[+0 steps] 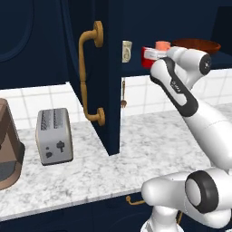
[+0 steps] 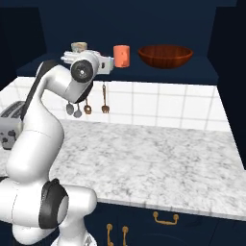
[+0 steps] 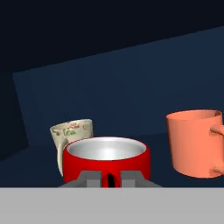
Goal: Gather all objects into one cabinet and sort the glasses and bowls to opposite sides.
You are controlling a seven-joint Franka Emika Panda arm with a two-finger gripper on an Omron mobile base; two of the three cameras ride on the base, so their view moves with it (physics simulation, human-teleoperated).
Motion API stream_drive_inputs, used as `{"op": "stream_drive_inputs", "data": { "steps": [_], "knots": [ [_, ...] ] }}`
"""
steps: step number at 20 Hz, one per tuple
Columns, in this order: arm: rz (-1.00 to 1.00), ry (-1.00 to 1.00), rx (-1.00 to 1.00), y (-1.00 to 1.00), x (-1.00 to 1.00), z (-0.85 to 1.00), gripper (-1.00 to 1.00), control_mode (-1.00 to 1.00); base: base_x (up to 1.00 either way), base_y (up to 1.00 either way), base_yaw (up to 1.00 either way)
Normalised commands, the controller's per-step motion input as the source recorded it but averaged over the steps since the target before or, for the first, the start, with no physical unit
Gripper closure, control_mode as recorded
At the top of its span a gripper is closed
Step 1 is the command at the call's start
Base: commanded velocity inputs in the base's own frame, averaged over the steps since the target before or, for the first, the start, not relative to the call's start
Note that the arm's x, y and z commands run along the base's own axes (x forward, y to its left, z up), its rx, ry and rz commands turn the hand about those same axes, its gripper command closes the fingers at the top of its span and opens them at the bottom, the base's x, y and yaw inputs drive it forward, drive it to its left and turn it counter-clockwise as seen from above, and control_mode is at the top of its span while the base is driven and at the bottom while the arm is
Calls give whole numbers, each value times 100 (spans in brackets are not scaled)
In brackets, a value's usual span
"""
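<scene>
The gripper (image 3: 110, 177) is pinched tight on the handle of the bright red cup (image 3: 106, 159) inside the navy cabinet (image 3: 131, 87), with the beige patterned cup (image 3: 74, 131) just behind it to the left, the salmon-orange mug (image 3: 194, 142) to its right, and the wide brown bowl (image 2: 165, 55) farther right on the same shelf.

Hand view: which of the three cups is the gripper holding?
The bright red cup, pinched at its handle; the beige cup sits behind, the salmon-orange mug apart.
</scene>
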Motion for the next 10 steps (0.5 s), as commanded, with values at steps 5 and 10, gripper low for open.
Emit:
{"op": "stream_drive_inputs", "data": {
  "steps": [5, 10],
  "knots": [
    [0, 1, 4, -4, 67, 0, 100, -100, 0, 0, 0],
    [0, 0, 1, 0, 54, -25, 100, -100, 0, 0, 0]
  ]
}}
